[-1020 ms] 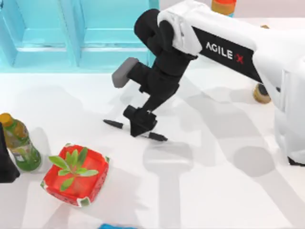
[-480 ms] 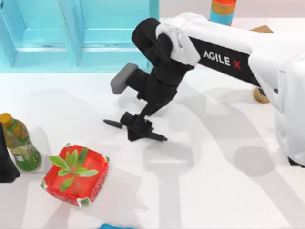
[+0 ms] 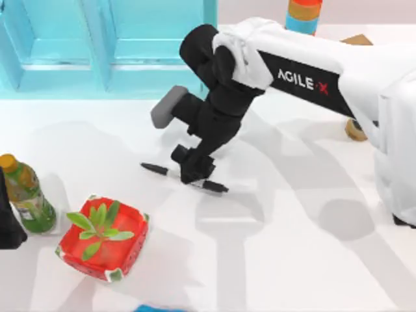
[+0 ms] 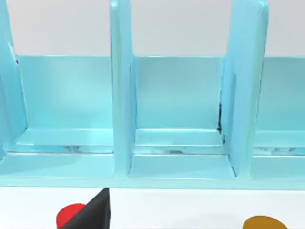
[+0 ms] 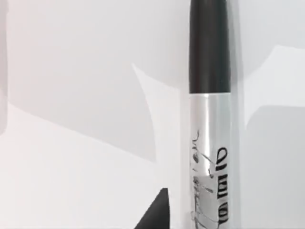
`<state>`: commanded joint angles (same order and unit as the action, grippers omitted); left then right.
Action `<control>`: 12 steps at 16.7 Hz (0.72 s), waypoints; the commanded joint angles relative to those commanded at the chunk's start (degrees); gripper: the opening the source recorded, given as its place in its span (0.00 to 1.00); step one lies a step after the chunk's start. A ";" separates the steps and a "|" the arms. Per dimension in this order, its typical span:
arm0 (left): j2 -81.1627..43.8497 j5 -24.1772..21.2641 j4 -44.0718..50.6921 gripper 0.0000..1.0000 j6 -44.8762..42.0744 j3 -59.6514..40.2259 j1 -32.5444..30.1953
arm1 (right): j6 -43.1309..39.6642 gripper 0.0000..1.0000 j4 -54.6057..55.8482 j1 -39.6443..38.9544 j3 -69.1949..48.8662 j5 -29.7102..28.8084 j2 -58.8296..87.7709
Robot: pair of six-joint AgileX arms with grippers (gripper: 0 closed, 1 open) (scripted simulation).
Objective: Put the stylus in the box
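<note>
One right tool (image 3: pixel 194 170) down low over the middle of the stylus (image 3: pixel 214 186), right on top of it. Can't tell if closed on the pen or not. Stylus flat on the white counter (image 3: pixel 292 260), near the middle. Long side slanted: one black end toward the left and a bit up, the other black end toward the right and a bit down in the top view. White-grey middle mostly under the tool. Up close from the right wrist, a black end and a shiny grey body (image 5: pixel 209 143) with dark scribbly writing on it.

Big light-cyan box (image 3: pixel 97 45) well apart from the pen, along the back of the counter, from the left toward the middle, with straight walls and dividers inside. Same box (image 4: pixel 176 119) seen from the left wrist.

Nearer the left edge, a small red container (image 3: pixel 104 239) with green leaves, and a green bottle (image 3: pixel 26 195) with a yellow cap just beside it. Left arm (image 3: pixel 8 221) parked at the left edge.
</note>
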<state>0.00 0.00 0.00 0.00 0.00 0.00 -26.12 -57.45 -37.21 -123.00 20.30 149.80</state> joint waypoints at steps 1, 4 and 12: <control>0.00 0.00 0.00 1.00 0.00 0.00 0.00 | 0.00 0.32 0.00 0.00 0.00 0.00 0.00; 0.00 0.00 0.00 1.00 0.00 0.00 0.00 | 0.00 0.10 0.00 0.00 0.00 0.00 0.00; 0.00 0.00 0.00 1.00 0.00 0.00 0.00 | 0.00 0.00 0.00 0.00 0.00 0.00 0.00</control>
<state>0.00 0.00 0.00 0.00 0.00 0.00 -26.12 -57.45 -37.21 -123.00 20.30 149.80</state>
